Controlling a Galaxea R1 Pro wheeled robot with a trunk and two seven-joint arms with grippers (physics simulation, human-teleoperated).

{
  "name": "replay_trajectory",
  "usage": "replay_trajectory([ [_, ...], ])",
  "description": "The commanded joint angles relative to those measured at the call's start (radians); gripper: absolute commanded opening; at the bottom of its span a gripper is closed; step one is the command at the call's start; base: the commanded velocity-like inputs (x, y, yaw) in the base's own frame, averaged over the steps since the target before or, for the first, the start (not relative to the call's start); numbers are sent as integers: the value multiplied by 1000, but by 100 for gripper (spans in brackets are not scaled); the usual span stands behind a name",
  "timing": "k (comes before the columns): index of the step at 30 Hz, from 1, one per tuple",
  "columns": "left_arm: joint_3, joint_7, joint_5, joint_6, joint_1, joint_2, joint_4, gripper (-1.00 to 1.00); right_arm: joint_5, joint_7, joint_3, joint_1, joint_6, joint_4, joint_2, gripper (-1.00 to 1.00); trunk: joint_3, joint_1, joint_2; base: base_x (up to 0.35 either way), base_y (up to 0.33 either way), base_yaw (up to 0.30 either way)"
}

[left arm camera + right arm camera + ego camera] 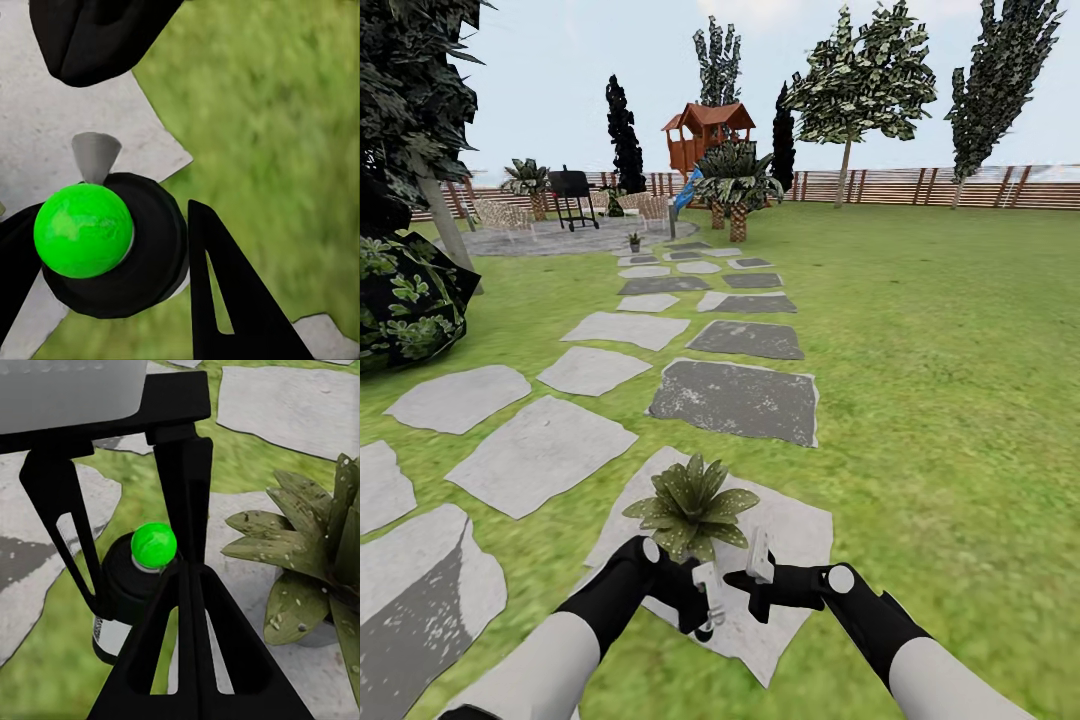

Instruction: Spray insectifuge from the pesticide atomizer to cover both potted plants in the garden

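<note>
I see L gripper (705, 600) clamped on slim black green-topped atomizer (112, 247); R gripper (760, 572) fingers pressed together, empty, near speckled olive-green rosette plant (692, 505) on grey stepping stone (800, 540).

Olive pale-speckled potted plant (693, 505); poss. black green-topped atomizer (707, 598).

No readable text, labels, brands, numbers or signs anywhere I can see. The bottle-like thing (133, 585) just past my right fingers (191, 607) has a green ball top and a pale band low on its body, but nothing legible on it. From my left fingers (225, 300) the same round top (84, 230) is plain green, no print. The stones (740, 400) ahead of my fingers carry no marks.
</note>
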Motion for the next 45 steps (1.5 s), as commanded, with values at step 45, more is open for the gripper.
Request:
replay_trajectory([
  [45,1,45,53,-90,15,175,46,-100,10,-1,2,0,-6,1,-3,-100,-1,0,0,0,0,0],
])
